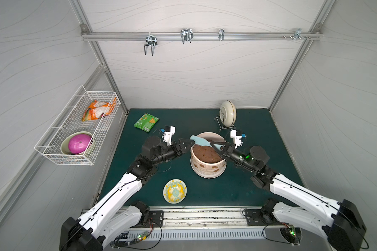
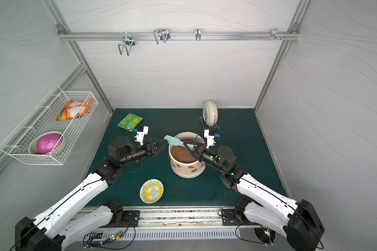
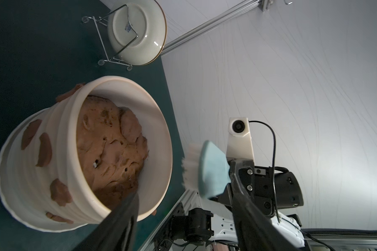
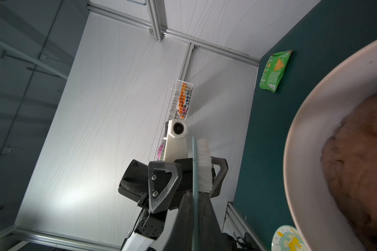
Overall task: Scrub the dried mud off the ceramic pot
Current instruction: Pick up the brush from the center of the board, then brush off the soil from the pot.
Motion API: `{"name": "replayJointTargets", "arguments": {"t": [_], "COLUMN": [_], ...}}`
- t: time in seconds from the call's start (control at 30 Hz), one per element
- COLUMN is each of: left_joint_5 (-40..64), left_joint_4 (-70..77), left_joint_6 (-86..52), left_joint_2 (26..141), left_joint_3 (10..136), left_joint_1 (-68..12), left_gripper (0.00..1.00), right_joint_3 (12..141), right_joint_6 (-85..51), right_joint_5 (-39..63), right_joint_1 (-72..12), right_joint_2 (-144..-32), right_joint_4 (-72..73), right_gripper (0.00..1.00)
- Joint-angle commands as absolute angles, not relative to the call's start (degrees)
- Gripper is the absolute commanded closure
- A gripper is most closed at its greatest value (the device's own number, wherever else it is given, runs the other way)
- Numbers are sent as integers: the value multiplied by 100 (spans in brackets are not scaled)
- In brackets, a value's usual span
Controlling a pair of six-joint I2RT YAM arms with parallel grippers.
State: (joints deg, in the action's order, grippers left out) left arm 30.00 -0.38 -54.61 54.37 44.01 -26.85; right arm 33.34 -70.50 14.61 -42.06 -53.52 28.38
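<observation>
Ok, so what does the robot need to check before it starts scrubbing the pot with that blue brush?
1. Is the right gripper shut on the brush handle? Ok.
2. Is the left gripper clear of the brush? Ok: its jaws are open, and the brush head sits beyond them.
3. Is the ceramic pot upright on the table? Ok.
4. Is there dried mud on the pot's side to scrub? Ok, several patches.
5. Are the bristles touching the mud? Not ok: the brush hangs above the pot's rim.
</observation>
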Motion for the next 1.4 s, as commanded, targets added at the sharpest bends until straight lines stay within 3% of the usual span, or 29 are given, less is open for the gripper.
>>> {"name": "replayJointTargets", "arguments": {"t": [0.0, 0.2, 0.33, 0.53, 0.73, 1.37], "left_joint_5": [2628, 1772, 887, 131, -814, -734], "left_joint_4": [-1407, -3346, -3955, -4593, -5510, -6361], "left_joint_6": [-4689, -4087, -3916, -4082, -5020, -6885], "left_joint_2": [5664, 6639, 7246, 8066, 8574, 9507], "left_joint_3": [5205, 6451, 7056, 7732, 8252, 9002], "left_joint_1": [-2619, -2687, -3107, -3562, -4245, -5078], "left_gripper": [21, 18, 20, 27, 42, 62], "right_joint_3": [3815, 4791, 4987, 4923, 4804, 4344], "right_joint_6": [-5645, -3416, -2662, -2188, -1964, -1649], "right_joint_5": [2338, 3192, 3537, 3250, 3200, 3283], "right_joint_1": [-3751, -3208, -3204, -3199, -3200, -3199], "right_joint_2": [-4982, -4812, -4841, -4649, -4593, -4574], "right_joint_4": [1403, -868, -1492, -1934, -2106, -1833], "right_gripper": [100, 100, 100, 100, 100, 100]}}
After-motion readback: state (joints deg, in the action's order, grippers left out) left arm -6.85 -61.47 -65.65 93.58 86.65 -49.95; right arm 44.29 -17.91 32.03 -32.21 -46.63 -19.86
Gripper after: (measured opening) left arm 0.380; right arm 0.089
